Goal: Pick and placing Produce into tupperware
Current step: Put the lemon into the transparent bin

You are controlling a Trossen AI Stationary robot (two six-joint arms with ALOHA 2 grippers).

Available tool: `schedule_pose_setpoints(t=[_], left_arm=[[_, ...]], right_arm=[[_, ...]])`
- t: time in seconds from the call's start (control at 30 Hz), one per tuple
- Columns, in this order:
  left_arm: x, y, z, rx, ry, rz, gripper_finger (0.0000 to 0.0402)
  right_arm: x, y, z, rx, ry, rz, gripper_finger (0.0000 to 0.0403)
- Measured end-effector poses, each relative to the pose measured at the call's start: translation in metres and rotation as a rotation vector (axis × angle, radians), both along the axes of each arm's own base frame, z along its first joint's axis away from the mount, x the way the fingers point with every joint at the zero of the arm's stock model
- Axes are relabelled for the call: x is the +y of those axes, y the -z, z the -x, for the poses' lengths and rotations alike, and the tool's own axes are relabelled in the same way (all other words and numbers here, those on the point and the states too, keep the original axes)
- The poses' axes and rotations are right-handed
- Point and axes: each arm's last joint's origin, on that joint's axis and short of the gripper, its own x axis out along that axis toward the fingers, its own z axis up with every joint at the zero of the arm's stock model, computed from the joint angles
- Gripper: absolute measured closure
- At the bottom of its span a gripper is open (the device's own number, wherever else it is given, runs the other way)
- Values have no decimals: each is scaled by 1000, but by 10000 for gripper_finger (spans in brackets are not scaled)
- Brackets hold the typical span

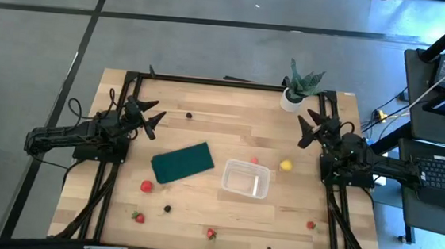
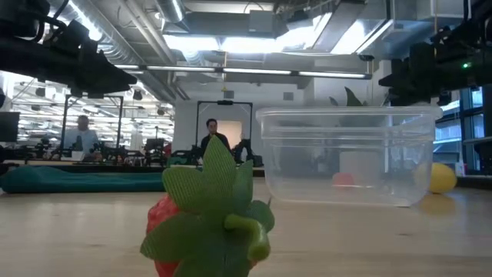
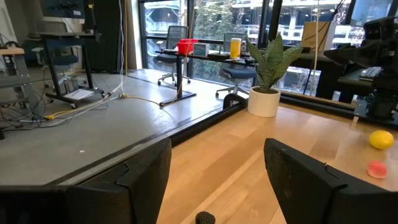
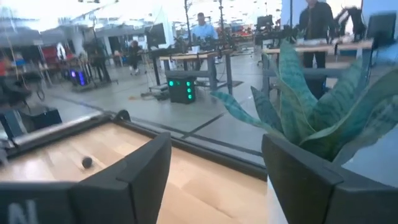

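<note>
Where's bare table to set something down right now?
Widest bare patch: the wood between the dark berry and the potted plant, behind the dark green flat pad and clear plastic tub. Front edge is crowded with scattered red strawberries and berries.

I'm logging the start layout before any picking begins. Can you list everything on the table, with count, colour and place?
tupperware: one, clear, empty, right of centre.
green pad: one, dark green, left of the tupperware.
potted plant: one, green in a white pot, far edge.
lemon-like fruit: one, yellow, right of the tupperware.
round red fruit: one, below the pad.
strawberries: three, red, along the near edge; one small red piece sits at the tupperware's far edge.
dark berries: three, scattered far left, near left, near right.
left gripper: open, raised, left side.
right gripper: open, raised, right side.
</note>
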Motion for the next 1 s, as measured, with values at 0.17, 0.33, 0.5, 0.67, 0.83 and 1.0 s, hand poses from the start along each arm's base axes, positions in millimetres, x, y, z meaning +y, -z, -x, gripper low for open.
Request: schedule_pose_setpoints(t=[0.17,0.33,0.5,0.67,0.83,1.0], left_arm=[[0,0,0,-1,0,0,152],[0,0,0,-1,0,0,152],[0,0,0,-1,0,0,152],[0,0,0,-1,0,0,152],[0,0,0,-1,0,0,152],[0,0,0,0,0,0,152]], right_arm=[[0,0,0,-32,-2,-24,150],[1,-8,0,-157,-44,-44,150],[1,-11,1,-181,-51,-31,150],[1,-11,1,-173,-45,-22,146],[2,-12,0,-173,-81,-19,109],[4,-12,-2,-173,-201,-7,62]])
